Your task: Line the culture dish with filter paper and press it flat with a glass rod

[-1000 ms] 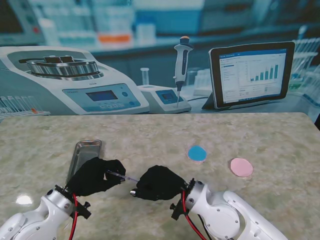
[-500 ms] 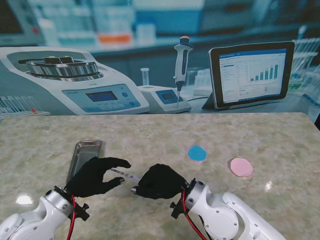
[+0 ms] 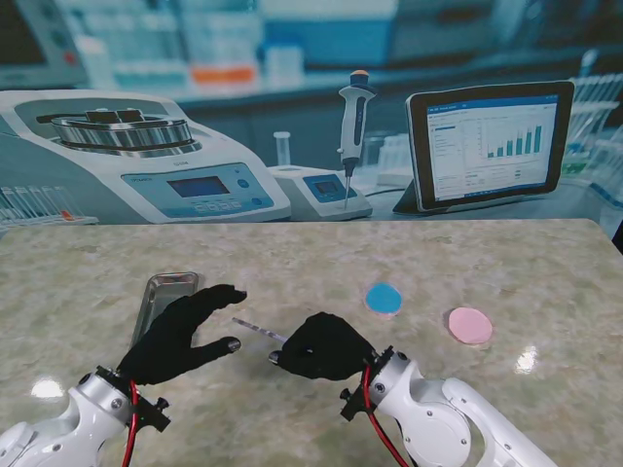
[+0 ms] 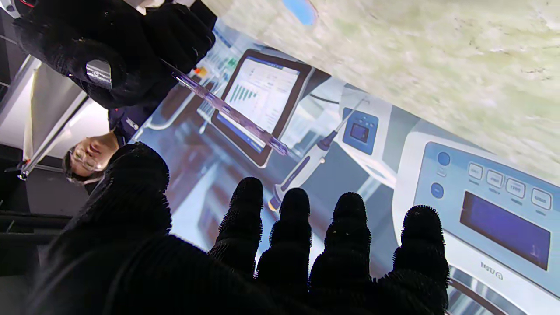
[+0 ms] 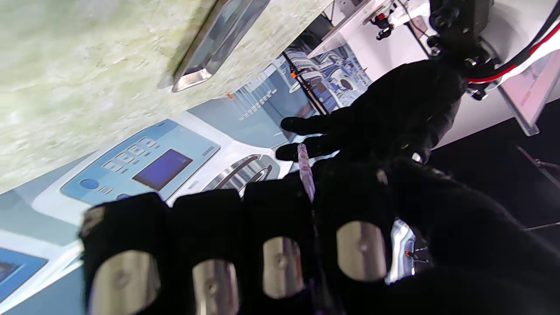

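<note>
Marble table (image 3: 545,272); glass rod's (image 3: 259,331) near end hidden inside right robot hand (image 3: 326,347).

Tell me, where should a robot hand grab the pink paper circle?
Probably at its rim, coming from above. The pink paper circle lies flat on the table with nothing touching it, so fingertips likely need to pinch or slide one edge up.

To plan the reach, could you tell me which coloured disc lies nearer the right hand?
The blue disc; the pink disc lies farther to the right of the right hand.
</note>
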### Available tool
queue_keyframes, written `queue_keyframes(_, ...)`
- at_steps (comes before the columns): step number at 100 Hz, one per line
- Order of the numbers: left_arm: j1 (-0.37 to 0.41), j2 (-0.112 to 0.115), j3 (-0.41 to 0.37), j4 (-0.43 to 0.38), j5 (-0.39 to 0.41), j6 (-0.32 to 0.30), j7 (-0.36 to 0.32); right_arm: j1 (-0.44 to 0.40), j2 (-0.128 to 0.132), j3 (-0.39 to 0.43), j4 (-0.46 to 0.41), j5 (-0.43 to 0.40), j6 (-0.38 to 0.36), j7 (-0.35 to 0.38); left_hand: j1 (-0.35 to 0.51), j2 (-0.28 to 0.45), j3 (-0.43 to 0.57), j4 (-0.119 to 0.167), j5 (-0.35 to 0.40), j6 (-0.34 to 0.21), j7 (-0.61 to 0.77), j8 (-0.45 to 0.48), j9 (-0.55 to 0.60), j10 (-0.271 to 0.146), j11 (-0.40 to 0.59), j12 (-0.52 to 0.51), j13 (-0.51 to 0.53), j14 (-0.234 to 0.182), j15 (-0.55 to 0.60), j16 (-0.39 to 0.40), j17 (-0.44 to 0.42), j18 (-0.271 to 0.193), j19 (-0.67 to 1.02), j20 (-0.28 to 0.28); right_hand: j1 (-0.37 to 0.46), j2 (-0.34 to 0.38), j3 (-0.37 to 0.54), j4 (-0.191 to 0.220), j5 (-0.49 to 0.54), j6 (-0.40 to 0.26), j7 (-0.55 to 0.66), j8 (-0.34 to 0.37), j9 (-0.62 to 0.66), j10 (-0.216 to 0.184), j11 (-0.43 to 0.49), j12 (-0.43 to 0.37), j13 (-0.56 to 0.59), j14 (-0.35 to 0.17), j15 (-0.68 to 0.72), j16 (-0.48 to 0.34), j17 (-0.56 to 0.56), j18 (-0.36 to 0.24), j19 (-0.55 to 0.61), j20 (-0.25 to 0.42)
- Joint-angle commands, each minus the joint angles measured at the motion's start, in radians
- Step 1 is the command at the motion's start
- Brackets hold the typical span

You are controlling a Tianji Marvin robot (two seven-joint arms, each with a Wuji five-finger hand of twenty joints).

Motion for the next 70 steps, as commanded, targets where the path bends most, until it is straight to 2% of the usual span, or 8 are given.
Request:
queue_keyframes(1, 0.013, -0.005, -0.005, -0.002, 0.001, 0.006, 0.012, -0.018, 0.005, 0.017, -0.014, -0.005, 0.017, 0.011, 0.017, 0.031, -0.041, 0.027, -0.033, -0.002, -0.025, -0.015, -0.043, -0.01, -0.014, -0.016, -0.039, -0.029, -0.025, -0.002, -0.021, -0.034, -0.068, 0.01, -0.027, -0.04, 0.028, 0.04, 0.052, 0.039, 0.108, -0.003, 0.053, -0.04, 0.145, -0.007, 0.036, -0.089, 0.138, 0.048, 0.075, -0.005, 0.303, 0.014)
queue_keyframes(12, 0.024, -0.007, -0.013, -0.006, 0.003, 0.009, 0.019, -0.042, 0.012, 0.066, -0.03, -0.022, 0.044, 0.036, 0.034, 0.046, -0.077, 0.031, -0.046, -0.003, -0.034, -0.021, -0.055, -0.011, -0.021, -0.018, -0.061, -0.041, -0.052, -0.011, -0.024, -0.04, -0.112, 0.022, -0.034, -0.04, 0.035, 0.05, 0.053, 0.032, 0.126, -0.004, 0.052, -0.051, 0.167, -0.013, 0.037, -0.102, 0.141, 0.09, 0.079, -0.011, 0.303, 0.073)
queue_keyframes(13, 0.025, -0.007, -0.014, -0.006, 0.003, 0.009, 0.02, -0.045, 0.013, 0.071, -0.031, -0.024, 0.047, 0.039, 0.062, 0.059, -0.129, 0.039, -0.046, -0.005, -0.036, -0.024, -0.056, -0.01, -0.022, -0.018, -0.062, -0.042, -0.054, -0.009, -0.016, -0.041, -0.142, 0.045, -0.036, -0.041, 0.035, 0.051, 0.053, 0.031, 0.127, -0.004, 0.052, -0.052, 0.168, -0.013, 0.037, -0.103, 0.142, 0.092, 0.079, -0.012, 0.303, 0.076)
queue_keyframes(15, 0.026, -0.007, -0.015, -0.007, 0.003, 0.009, 0.021, -0.05, 0.014, 0.081, -0.035, -0.027, 0.053, 0.044, 0.082, 0.069, -0.169, 0.044, -0.046, -0.004, -0.037, -0.026, -0.056, -0.011, -0.024, -0.018, -0.063, -0.041, -0.056, -0.008, -0.014, -0.041, -0.164, 0.062, -0.037, -0.039, 0.035, 0.051, 0.053, 0.031, 0.129, -0.004, 0.053, -0.055, 0.172, -0.013, 0.037, -0.105, 0.143, 0.097, 0.079, -0.013, 0.303, 0.083)
queue_keyframes(20, 0.032, -0.007, -0.019, -0.007, 0.003, 0.008, 0.02, -0.061, 0.016, 0.105, -0.043, -0.031, 0.072, 0.057, 0.089, 0.075, -0.185, 0.047, -0.052, -0.006, -0.041, -0.028, -0.059, -0.011, -0.03, -0.021, -0.069, -0.043, -0.058, -0.009, -0.022, -0.044, -0.172, 0.067, -0.037, -0.041, 0.038, 0.056, 0.053, 0.03, 0.135, -0.006, 0.052, -0.057, 0.178, -0.017, 0.038, -0.108, 0.141, 0.115, 0.08, -0.015, 0.303, 0.112)
queue_keyframes(43, 0.052, -0.008, -0.011, 0.0, 0.01, 0.01, 0.028, -0.074, 0.023, 0.206, -0.063, -0.027, 0.167, 0.124, 0.111, 0.109, -0.216, 0.049, -0.062, -0.015, -0.063, -0.039, -0.07, -0.011, -0.07, -0.034, -0.11, -0.05, -0.067, -0.017, -0.068, -0.062, -0.189, 0.052, -0.047, -0.038, 0.043, 0.064, 0.054, 0.026, 0.154, -0.005, 0.053, -0.063, 0.198, -0.02, 0.037, -0.11, 0.146, 0.141, 0.08, -0.008, 0.303, 0.155)
queue_keyframes(61, 0.075, -0.008, 0.011, -0.004, 0.027, 0.039, 0.036, -0.038, 0.026, 0.246, -0.038, -0.013, 0.243, 0.17, 0.127, 0.116, -0.223, 0.048, -0.057, -0.014, -0.061, -0.039, -0.075, -0.008, -0.083, -0.033, -0.124, -0.053, -0.07, -0.019, -0.076, -0.068, -0.197, 0.042, -0.047, -0.036, 0.043, 0.067, 0.054, 0.026, 0.161, -0.006, 0.052, -0.065, 0.206, -0.023, 0.037, -0.111, 0.146, 0.154, 0.08, -0.006, 0.303, 0.177)
queue_keyframes(70, 0.087, -0.009, 0.023, -0.006, 0.054, 0.055, 0.05, -0.01, 0.027, 0.255, -0.011, -0.01, 0.275, 0.186, 0.131, 0.12, -0.232, 0.048, -0.058, -0.013, -0.064, -0.04, -0.077, -0.007, -0.094, -0.032, -0.131, -0.054, -0.072, -0.024, -0.071, -0.072, -0.218, 0.011, -0.048, -0.036, 0.043, 0.069, 0.054, 0.026, 0.164, -0.006, 0.052, -0.065, 0.207, -0.025, 0.037, -0.111, 0.146, 0.159, 0.08, -0.006, 0.303, 0.185)
